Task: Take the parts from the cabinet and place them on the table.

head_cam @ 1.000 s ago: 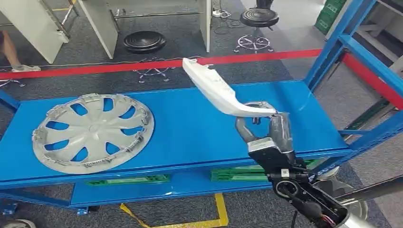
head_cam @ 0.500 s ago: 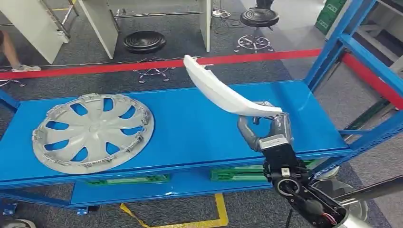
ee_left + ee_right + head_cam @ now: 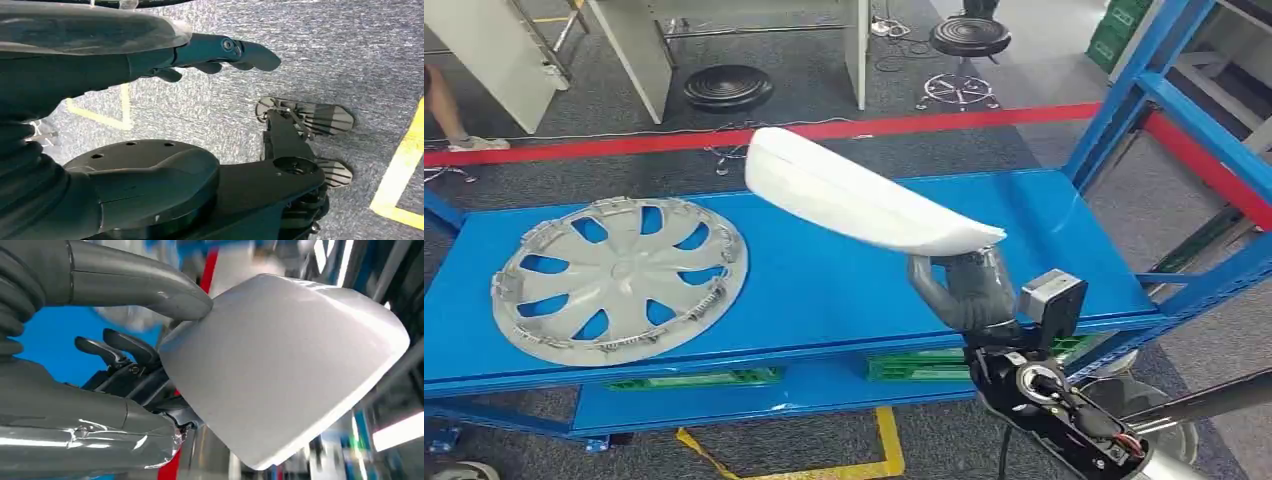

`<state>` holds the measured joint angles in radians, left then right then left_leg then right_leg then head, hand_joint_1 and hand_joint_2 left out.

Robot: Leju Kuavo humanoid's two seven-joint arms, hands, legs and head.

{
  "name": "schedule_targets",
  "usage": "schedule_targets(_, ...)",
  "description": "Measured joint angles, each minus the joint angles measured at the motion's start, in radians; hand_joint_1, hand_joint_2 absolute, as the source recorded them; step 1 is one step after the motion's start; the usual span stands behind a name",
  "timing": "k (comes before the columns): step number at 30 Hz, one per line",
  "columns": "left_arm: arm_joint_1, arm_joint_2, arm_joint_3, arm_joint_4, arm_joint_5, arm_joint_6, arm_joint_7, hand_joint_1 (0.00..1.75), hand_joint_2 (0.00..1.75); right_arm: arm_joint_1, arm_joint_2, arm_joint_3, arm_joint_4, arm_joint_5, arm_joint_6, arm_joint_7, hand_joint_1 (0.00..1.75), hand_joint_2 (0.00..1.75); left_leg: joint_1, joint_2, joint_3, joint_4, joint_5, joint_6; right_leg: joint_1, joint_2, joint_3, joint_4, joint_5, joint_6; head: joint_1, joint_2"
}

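Right hand (image 3: 964, 290) gripped the white part (image 3: 854, 205) at its near end, thumb on top, holding it above the blue shelf (image 3: 824, 280). Hubcap (image 3: 619, 278) lay on the shelf's left. Left hand (image 3: 220, 52) hung empty, fingers loosely apart. No legible writing.

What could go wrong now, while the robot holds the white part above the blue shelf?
1. The right hand grips the white panel only at one end, and most of it reaches out unsupported, so it may twist or slip.
2. The panel's free end hangs above the blue shelf, near the silver wheel cover; a low swing could strike either.
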<state>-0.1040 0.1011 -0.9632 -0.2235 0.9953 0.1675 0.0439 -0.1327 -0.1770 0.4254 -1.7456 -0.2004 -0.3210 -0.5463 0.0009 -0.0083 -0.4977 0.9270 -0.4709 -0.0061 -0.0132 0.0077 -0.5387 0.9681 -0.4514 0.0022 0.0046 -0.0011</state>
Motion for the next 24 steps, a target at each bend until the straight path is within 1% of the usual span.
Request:
schedule_targets(1,0.0,0.0,0.0,0.0,0.003,0.0,0.002,0.0,1.75,-0.003,0.002,0.003,0.003,-0.036,0.046,-0.008,1.75,1.75,0.0,0.0,0.0,0.0,0.0,0.0,0.0,0.0,0.0,0.0,0.0,0.0,0.0,0.0)
schedule_targets(3,0.0,0.0,-0.001,0.0,0.008,0.002,0.004,0.0,1.75,-0.006,0.006,0.009,0.007,-0.088,0.108,-0.018,1.75,1.75,0.0,0.0,0.0,0.0,0.0,0.0,0.0,0.0,0.0,0.0,0.0,0.0,0.0,0.0)
schedule_targets(8,0.0,0.0,-0.001,0.0,0.014,0.002,0.013,0.0,1.75,-0.019,0.018,0.032,0.016,-0.142,0.183,-0.015,1.75,1.75,0.0,0.0,0.0,0.0,0.0,0.0,0.0,0.0,0.0,0.0,0.0,0.0,0.0,0.0)
schedule_targets(10,0.0,0.0,-0.001,0.0,0.014,0.002,0.018,0.0,1.75,-0.023,0.018,0.039,0.019,-0.19,0.233,-0.01,1.75,1.75,0.0,0.0,0.0,0.0,0.0,0.0,0.0,0.0,0.0,0.0,0.0,0.0,0.0,0.0)
schedule_targets(12,0.0,0.0,-0.002,0.0,0.016,0.001,0.019,0.0,1.75,-0.027,0.019,0.047,0.025,-0.239,0.298,-0.004,1.75,1.75,0.0,0.0,0.0,0.0,0.0,0.0,0.0,0.0,0.0,0.0,0.0,0.0,0.0,0.0)
schedule_targets(14,0.0,0.0,-0.002,0.0,0.017,0.001,0.019,0.0,1.75,-0.029,0.019,0.056,0.029,-0.252,0.313,-0.001,1.75,1.75,0.0,0.0,0.0,0.0,0.0,0.0,0.0,0.0,0.0,0.0,0.0,0.0,0.0,0.0)
schedule_targets(24,0.0,0.0,-0.009,0.0,0.018,0.0,0.019,0.0,1.75,-0.038,0.024,0.075,0.047,-0.26,0.323,0.0,1.75,1.75,0.0,0.0,0.0,0.0,0.0,0.0,0.0,0.0,0.0,0.0,0.0,0.0,0.0,0.0)
